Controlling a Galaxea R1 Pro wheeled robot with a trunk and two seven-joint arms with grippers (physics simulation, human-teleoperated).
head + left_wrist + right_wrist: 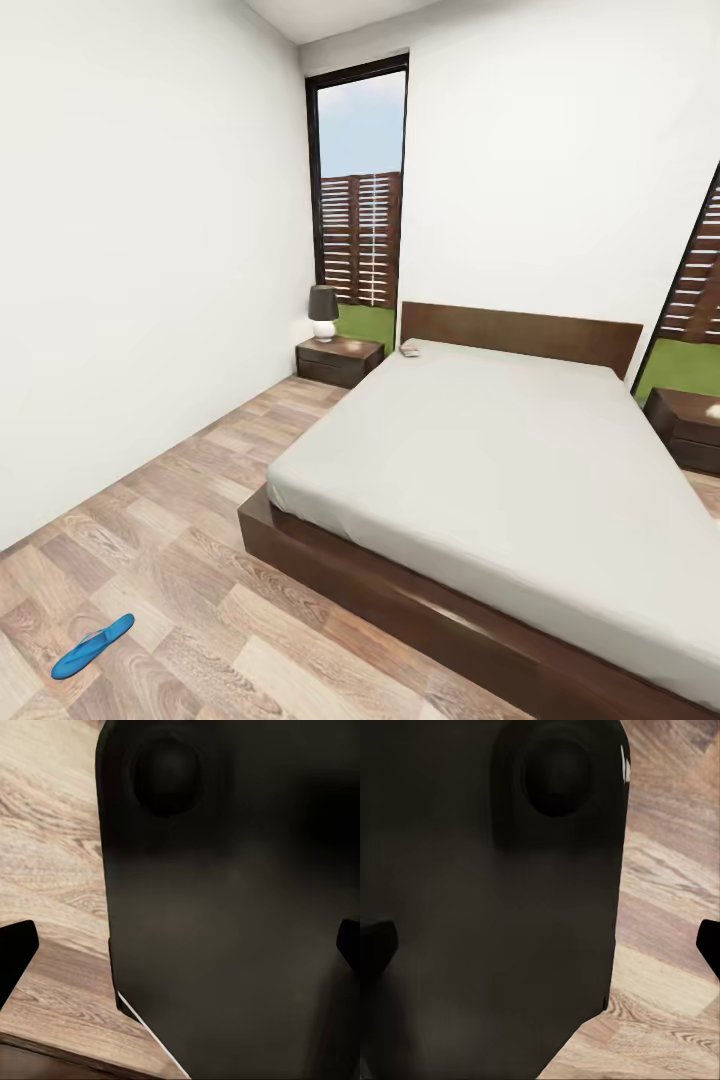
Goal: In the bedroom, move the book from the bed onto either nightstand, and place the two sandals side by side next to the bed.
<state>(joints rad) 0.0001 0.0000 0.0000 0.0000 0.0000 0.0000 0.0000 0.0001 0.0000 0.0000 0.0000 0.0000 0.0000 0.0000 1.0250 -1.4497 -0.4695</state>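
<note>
The bed (520, 470) with its pale mattress and dark frame takes up the right of the head view. The book (410, 348) lies on the mattress in the far left corner, by the headboard. A nightstand (339, 359) stands just left of that corner, and another nightstand (688, 427) stands at the bed's far right side. One blue sandal (92, 645) lies on the wood floor at near left, well apart from the bed. In the wrist views my left gripper (180, 952) and right gripper (540, 945) are open, holding nothing, with the fingertips far apart in front of my dark body.
A small lamp (323, 312) with a dark shade stands on the left nightstand. A tall black-framed window (360, 200) is behind it, and a second window (700, 290) is at the right edge. A strip of plank floor (190, 500) runs between the left wall and the bed.
</note>
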